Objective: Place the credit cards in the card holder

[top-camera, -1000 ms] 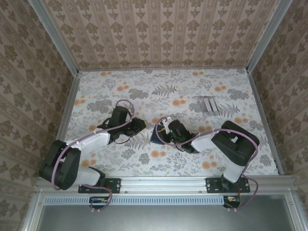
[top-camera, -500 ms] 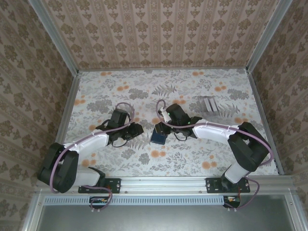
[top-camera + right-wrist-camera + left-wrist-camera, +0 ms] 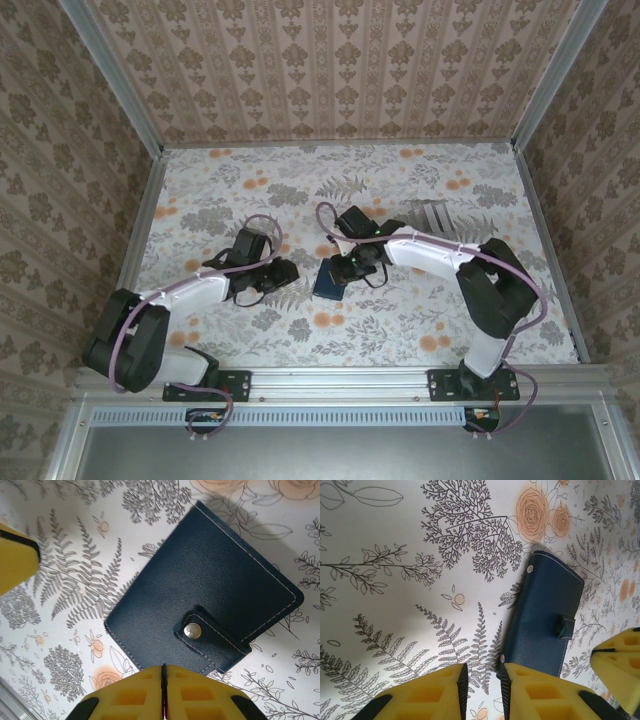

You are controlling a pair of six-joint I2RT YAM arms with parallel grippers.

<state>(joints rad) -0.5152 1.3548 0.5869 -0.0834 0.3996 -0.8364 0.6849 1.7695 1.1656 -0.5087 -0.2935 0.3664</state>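
The card holder (image 3: 327, 283) is a dark navy wallet lying flat on the floral table, folded and snapped shut by its tab (image 3: 200, 632). In the left wrist view the card holder (image 3: 545, 615) lies just right of my left gripper (image 3: 482, 690), whose jaws stand a narrow gap apart with nothing between them. My left gripper (image 3: 288, 270) sits at the holder's left side. My right gripper (image 3: 163, 690) is shut, pads pressed together, right over the holder's edge (image 3: 200, 580); it comes in from the right. The pale grey striped credit cards (image 3: 432, 216) lie side by side at the back right.
Patterned walls and metal rails (image 3: 140, 240) close the table on three sides. The other arm's yellow finger shows at the left edge of the right wrist view (image 3: 15, 560) and at the right edge of the left wrist view (image 3: 620, 665).
My right arm has stretched out from its folded pose and reaches over the holder from the right, and its jaws have shut. The left jaws have parted slightly. The holder stays put.
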